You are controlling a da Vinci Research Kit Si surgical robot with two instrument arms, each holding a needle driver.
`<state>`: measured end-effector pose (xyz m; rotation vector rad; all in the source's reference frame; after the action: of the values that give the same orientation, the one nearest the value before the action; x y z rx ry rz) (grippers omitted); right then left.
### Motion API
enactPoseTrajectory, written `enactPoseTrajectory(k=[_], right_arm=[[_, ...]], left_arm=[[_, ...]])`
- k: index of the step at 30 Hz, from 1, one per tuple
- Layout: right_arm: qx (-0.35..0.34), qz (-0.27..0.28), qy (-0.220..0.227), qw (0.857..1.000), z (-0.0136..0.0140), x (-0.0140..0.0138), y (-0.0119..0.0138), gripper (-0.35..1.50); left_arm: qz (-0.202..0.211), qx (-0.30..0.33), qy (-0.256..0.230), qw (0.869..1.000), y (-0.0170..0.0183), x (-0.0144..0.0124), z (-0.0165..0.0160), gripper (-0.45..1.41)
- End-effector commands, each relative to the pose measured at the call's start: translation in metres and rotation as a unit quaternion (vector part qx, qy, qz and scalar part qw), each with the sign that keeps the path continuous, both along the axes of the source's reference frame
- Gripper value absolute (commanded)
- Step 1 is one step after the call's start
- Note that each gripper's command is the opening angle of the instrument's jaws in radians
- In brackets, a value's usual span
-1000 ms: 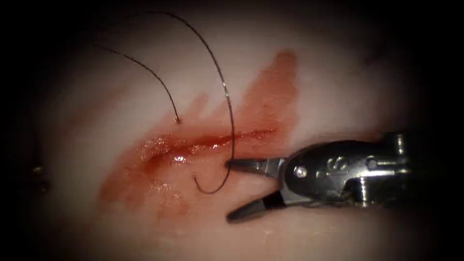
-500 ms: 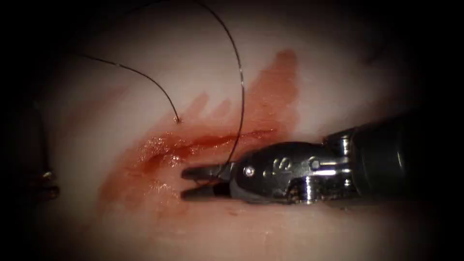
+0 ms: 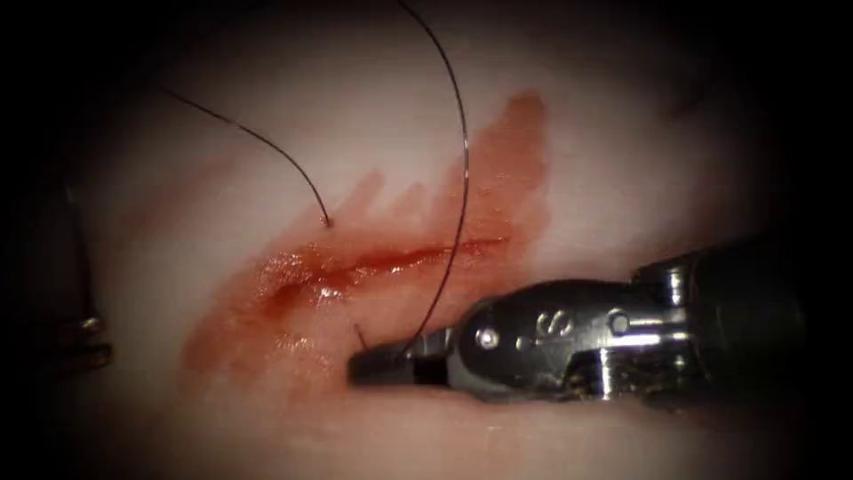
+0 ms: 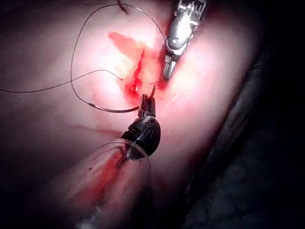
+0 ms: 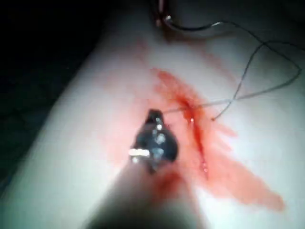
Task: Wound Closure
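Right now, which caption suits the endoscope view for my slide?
Right pincer shut on thread below the cut; left pincer holds the needle near one end, outside the tissue.

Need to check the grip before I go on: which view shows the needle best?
Left wrist view: the needle shows its whole curve, outside the tissue, held near one end by the left tool. The right wrist view shows part of it. The endoscope view shows the right tool shut on thread.
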<state>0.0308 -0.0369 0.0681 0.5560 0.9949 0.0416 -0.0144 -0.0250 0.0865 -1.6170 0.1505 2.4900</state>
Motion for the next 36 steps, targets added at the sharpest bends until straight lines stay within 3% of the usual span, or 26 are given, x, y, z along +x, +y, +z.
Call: enactPoseTrajectory(k=[1, 9, 15, 16, 17, 18, 19, 20, 25, 29, 36], right_arm=[[0.007, -0.017, 0.005, 1.0, -0.001, 0.0006, -0.0015, -0.35], [0.032, -0.085, 0.029, 0.995, -0.0057, 0.0023, -0.0041, -0.35], [0.028, -0.111, 0.036, 0.993, -0.0066, 0.0028, -0.0046, -0.35], [0.023, -0.108, 0.034, 0.993, -0.0065, 0.0027, -0.0044, -0.16], [0.016, -0.097, 0.031, 0.995, -0.0064, 0.0025, -0.004, 0.46], [0.011, -0.088, 0.029, 0.996, -0.0064, 0.0024, -0.0037, 0.89], [0.004, -0.08, 0.027, 0.996, -0.0064, 0.0021, -0.0033, 1.15], [-0.003, -0.074, 0.03, 0.997, -0.0064, 0.0017, -0.0029, 1.25], [-0.014, -0.07, 0.036, 0.997, -0.0069, -0.0013, -0.0011, 1.26], [-0.054, -0.027, 0.013, 0.998, -0.0067, -0.0037, 0.0015, 1.25], [-0.074, -0.005, -0.009, 0.997, -0.0051, -0.0053, 0.0022, 1.3]], left_arm=[[0.001, 0.001, -0.001, 1.0, -0.0005, -0.0006, 0.0006, -0.45], [0.001, 0.001, -0.001, 1.0, -0.0005, -0.0006, 0.0006, -0.45], [0.001, 0.001, -0.001, 1.0, -0.0006, -0.0006, 0.0006, -0.45], [0.001, 0.001, -0.001, 1.0, -0.0006, -0.0006, 0.0006, -0.45], [0.001, 0.001, -0.001, 1.0, -0.0006, -0.0006, 0.0006, -0.45], [0.001, 0.001, -0.001, 1.0, -0.0006, -0.0006, 0.0006, -0.45], [0.001, 0.001, -0.001, 1.0, -0.0006, -0.0006, 0.0006, -0.45], [0.001, 0.001, -0.001, 1.0, -0.0006, -0.0006, 0.0006, -0.45], [0.001, 0.001, -0.001, 1.0, -0.0006, -0.0006, 0.0006, -0.45], [0.001, 0.0, -0.001, 1.0, -0.0006, -0.0005, 0.0007, -0.45], [0.001, 0.0, -0.001, 1.0, -0.0006, -0.0005, 0.0008, -0.45]])
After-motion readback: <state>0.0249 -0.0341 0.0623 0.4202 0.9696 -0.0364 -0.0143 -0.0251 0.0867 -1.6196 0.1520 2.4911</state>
